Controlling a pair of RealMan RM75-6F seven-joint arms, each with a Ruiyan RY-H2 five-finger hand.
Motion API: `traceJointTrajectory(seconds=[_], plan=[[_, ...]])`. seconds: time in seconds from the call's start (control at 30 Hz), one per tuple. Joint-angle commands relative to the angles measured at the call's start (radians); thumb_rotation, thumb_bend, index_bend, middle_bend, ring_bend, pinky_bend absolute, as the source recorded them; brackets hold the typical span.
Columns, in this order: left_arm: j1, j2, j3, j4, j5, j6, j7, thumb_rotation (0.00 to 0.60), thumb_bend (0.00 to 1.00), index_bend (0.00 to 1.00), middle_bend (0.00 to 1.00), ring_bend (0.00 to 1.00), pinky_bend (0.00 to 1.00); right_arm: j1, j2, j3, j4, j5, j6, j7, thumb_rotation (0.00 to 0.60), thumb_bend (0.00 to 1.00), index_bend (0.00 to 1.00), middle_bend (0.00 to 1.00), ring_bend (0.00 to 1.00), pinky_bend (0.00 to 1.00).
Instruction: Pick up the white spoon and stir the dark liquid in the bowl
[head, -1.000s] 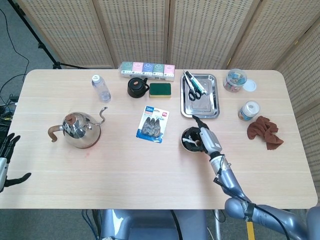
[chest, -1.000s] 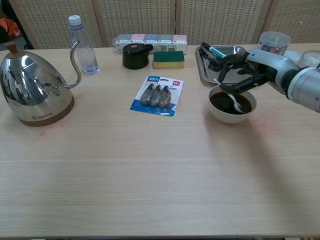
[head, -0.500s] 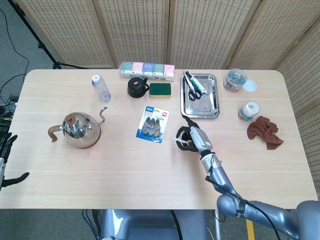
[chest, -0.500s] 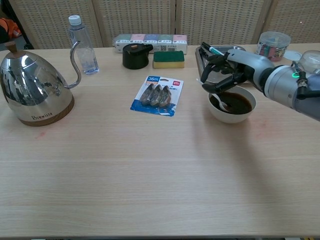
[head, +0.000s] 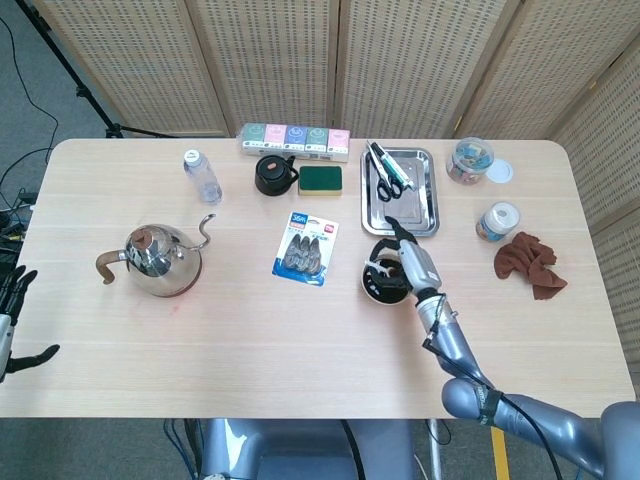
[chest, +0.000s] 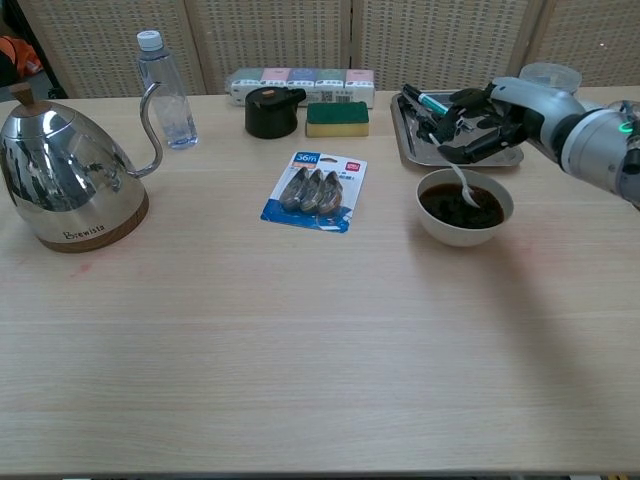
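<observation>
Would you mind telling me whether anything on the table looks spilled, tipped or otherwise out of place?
Nothing stands out. The bowl sits upright with the dark liquid inside, no spill shows beside it, and the right hand holds the white spoon in it.

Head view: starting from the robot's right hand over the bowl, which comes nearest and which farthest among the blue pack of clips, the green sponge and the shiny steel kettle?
From the right hand, which holds the white spoon in the bowl:
1. Blue pack of clips, just to its left.
2. Green sponge, farther back and left.
3. Shiny steel kettle, far across on the table's left side.
</observation>
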Motion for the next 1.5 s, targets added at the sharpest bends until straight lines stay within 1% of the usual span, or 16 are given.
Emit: traceJointTrajectory(seconds=[0.03, 0.2, 0.4, 0.7, 0.93, 1.2, 1.37, 1.5], plan=[[-0.001, -0.005, 0.002, -0.001, 0.001, -0.003, 0.010, 0.600, 0.00, 0.00, 0.00, 0.00, 0.00, -0.020, 0.025, -0.007, -0.005, -0.005, -0.004, 0.021, 0.600, 0.47, 0.53, 0.00, 0.00, 0.02], [-0.005, -0.011, 0.002, -0.002, -0.004, -0.010, 0.024, 0.600, 0.00, 0.00, 0.00, 0.00, 0.00, -0.043, 0.064, -0.019, -0.028, -0.018, -0.018, 0.048, 0.600, 0.48, 0.53, 0.00, 0.00, 0.02], [-0.007, -0.016, 0.002, -0.004, -0.008, -0.013, 0.038, 0.600, 0.00, 0.00, 0.00, 0.00, 0.00, -0.060, 0.112, -0.032, -0.095, -0.033, -0.055, 0.087, 0.600, 0.49, 0.53, 0.00, 0.00, 0.02], [-0.007, -0.013, 0.001, -0.003, -0.009, -0.013, 0.032, 0.600, 0.00, 0.00, 0.00, 0.00, 0.00, -0.043, 0.111, -0.031, -0.147, -0.050, -0.051, 0.078, 0.600, 0.49, 0.53, 0.00, 0.00, 0.02], [-0.005, -0.005, -0.001, -0.001, -0.010, -0.009, 0.012, 0.600, 0.00, 0.00, 0.00, 0.00, 0.00, 0.006, 0.051, -0.022, -0.097, -0.015, -0.035, 0.014, 0.600, 0.49, 0.53, 0.00, 0.00, 0.02], [-0.005, -0.002, -0.002, 0.000, -0.011, -0.009, 0.003, 0.600, 0.00, 0.00, 0.00, 0.00, 0.00, 0.040, 0.011, -0.007, -0.028, 0.037, -0.041, -0.017, 0.600, 0.49, 0.54, 0.00, 0.00, 0.02], [-0.004, -0.001, -0.003, 0.001, -0.013, -0.009, 0.000, 0.600, 0.00, 0.00, 0.00, 0.00, 0.00, 0.043, 0.016, 0.000, -0.015, 0.050, -0.037, -0.023, 0.600, 0.50, 0.54, 0.00, 0.00, 0.02], [-0.004, -0.002, -0.003, 0.001, -0.012, -0.008, 0.002, 0.600, 0.00, 0.00, 0.00, 0.00, 0.00, 0.028, 0.047, -0.007, -0.031, 0.047, -0.037, -0.023, 0.600, 0.50, 0.54, 0.00, 0.00, 0.02]])
